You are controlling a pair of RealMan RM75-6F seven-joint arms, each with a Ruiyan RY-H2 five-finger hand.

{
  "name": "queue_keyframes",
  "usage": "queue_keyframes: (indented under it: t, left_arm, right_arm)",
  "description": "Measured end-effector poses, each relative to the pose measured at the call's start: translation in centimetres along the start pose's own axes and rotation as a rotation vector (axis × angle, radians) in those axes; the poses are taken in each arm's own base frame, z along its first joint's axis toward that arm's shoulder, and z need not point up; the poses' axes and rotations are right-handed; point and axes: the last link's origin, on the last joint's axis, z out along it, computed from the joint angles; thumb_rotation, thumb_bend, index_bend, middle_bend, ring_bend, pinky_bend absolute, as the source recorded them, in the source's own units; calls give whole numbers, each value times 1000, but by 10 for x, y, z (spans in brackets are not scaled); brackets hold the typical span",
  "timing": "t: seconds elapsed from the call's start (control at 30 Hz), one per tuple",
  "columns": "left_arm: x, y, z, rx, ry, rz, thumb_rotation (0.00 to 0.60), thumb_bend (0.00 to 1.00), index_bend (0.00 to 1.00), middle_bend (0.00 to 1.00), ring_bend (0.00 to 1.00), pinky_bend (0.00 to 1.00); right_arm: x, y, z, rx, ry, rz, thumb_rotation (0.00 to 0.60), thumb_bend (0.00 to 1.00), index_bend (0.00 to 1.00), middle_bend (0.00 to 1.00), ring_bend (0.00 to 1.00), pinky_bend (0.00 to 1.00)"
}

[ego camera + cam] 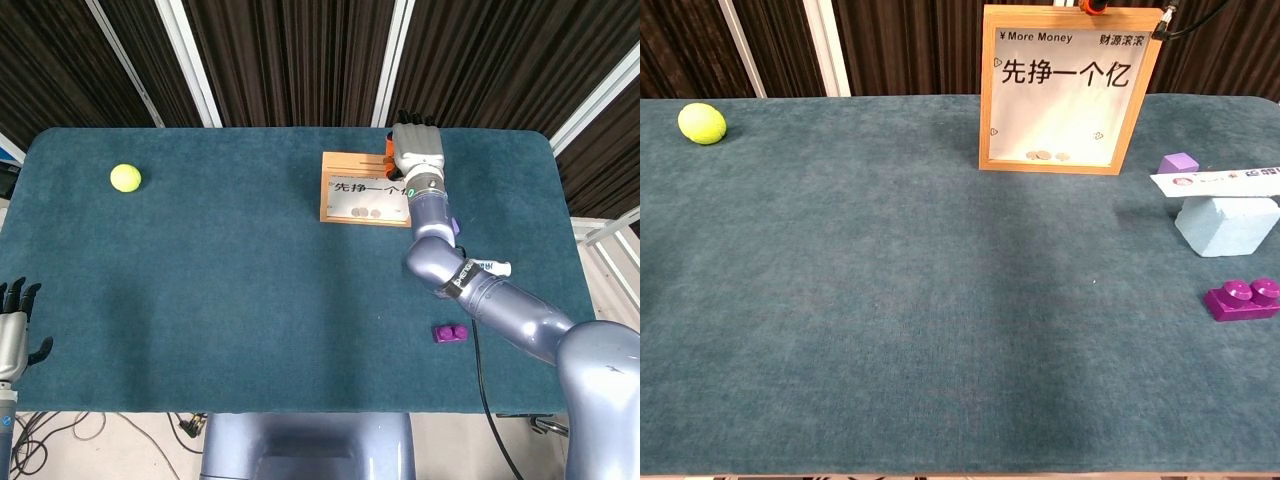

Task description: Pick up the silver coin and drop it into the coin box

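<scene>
The coin box (364, 188), a wooden frame with a clear front and printed characters, stands upright at the table's far middle-right; the chest view shows the coin box (1069, 88) face on. Several coins (1046, 156) lie at its bottom. My right hand (416, 150) sits over the box's top right corner, back facing the head camera, its fingers reaching past the far side. No loose silver coin shows on the table. My left hand (12, 330) hangs over the table's near left corner, fingers apart and holding nothing.
A yellow-green tennis ball (125, 177) lies far left. At the right are a purple brick (1243, 298), a pale blue block (1227, 224) with a white label strip (1220, 181) across it, and a small purple block (1178, 162). A small orange piece (1095, 6) is at my right hand's fingers, above the box's top.
</scene>
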Motion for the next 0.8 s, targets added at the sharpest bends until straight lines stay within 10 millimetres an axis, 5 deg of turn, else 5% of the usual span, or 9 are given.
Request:
queue_keyframes:
  t: [0.8]
  left_arm:
    - [0,0,0,4,-1,4,600,267,141,26,0,0]
  right_arm:
    - [21,-5,-11,43,99,-5,600,486,454,12,0,0]
